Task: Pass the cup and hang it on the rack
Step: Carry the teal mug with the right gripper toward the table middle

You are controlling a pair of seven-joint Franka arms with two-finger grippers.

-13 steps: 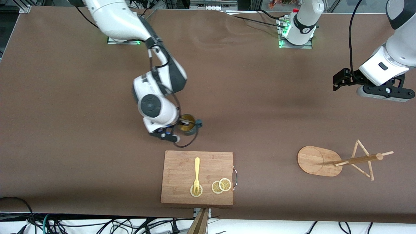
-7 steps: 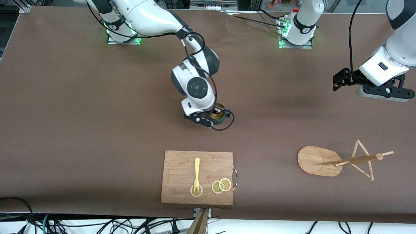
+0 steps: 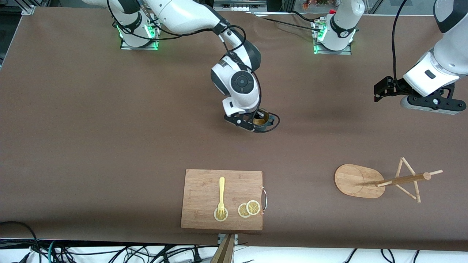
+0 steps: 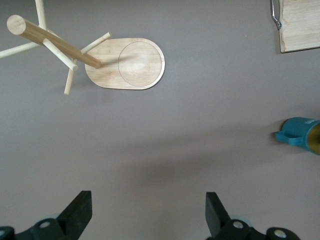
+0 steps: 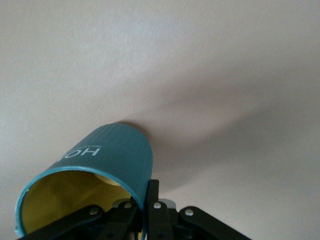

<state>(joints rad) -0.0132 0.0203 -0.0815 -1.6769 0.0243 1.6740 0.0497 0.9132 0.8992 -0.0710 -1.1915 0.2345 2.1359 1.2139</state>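
The dark teal cup (image 3: 261,120) with a yellow inside hangs low over the middle of the table. My right gripper (image 3: 256,122) is shut on its rim. In the right wrist view one finger (image 5: 153,192) presses the outside of the cup (image 5: 107,152) wall and the other sits inside. The bamboo rack (image 3: 360,180) stands toward the left arm's end, nearer to the front camera than the cup. My left gripper (image 3: 433,106) hovers over that end of the table, open and empty (image 4: 148,200). Its wrist view shows the rack (image 4: 130,64) and the cup (image 4: 300,135).
A wooden cutting board (image 3: 222,199) lies near the table's front edge, with a yellow fork (image 3: 221,195) and lemon slices (image 3: 249,209) on it. One corner of the board (image 4: 300,25) shows in the left wrist view. Brown tabletop lies bare between the cup and the rack.
My right arm has carried the cup toward the left arm's end and away from the front camera. The left arm has hardly moved.
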